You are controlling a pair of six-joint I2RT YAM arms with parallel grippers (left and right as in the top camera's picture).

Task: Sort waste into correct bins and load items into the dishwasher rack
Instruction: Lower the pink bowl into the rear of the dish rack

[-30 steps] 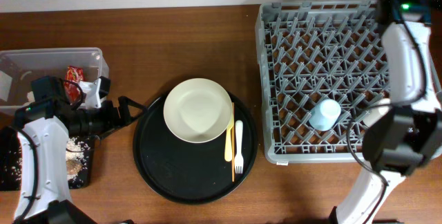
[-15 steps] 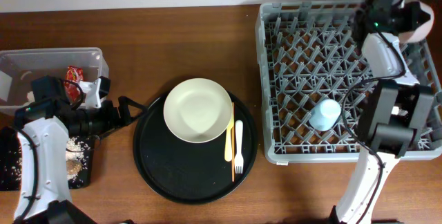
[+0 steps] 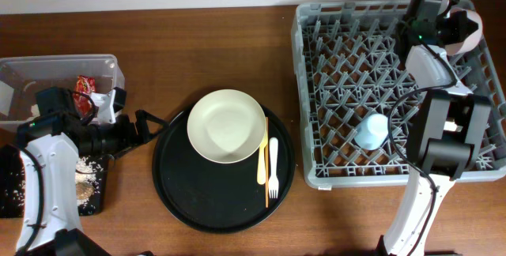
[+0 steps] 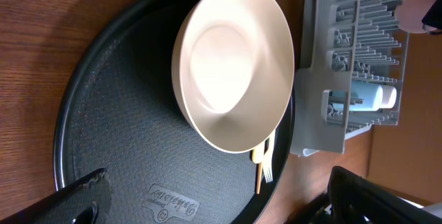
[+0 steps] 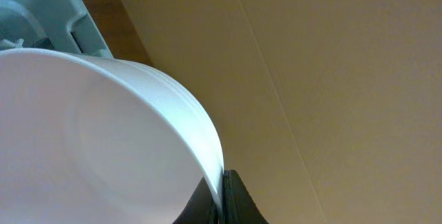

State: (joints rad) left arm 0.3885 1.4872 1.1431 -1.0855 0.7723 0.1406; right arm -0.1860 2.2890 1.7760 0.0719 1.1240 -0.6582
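My right gripper is shut on the rim of the pink bowl, held above the far right corner of the grey dishwasher rack. The bowl fills the right wrist view, its rim pinched between my fingers. A light blue cup stands upside down in the rack. My left gripper is open and empty at the left edge of the round black tray. On that tray lie the cream plate, the yellow utensil and the white fork. The left wrist view shows the plate.
The clear tub at the far left holds the red wrapper. The shallow black tray in front of it holds rice grains and a brown bit. My left arm lies over both bins.
My right arm has lowered the pink bowl over the far right corner of the rack. The left arm has not moved.
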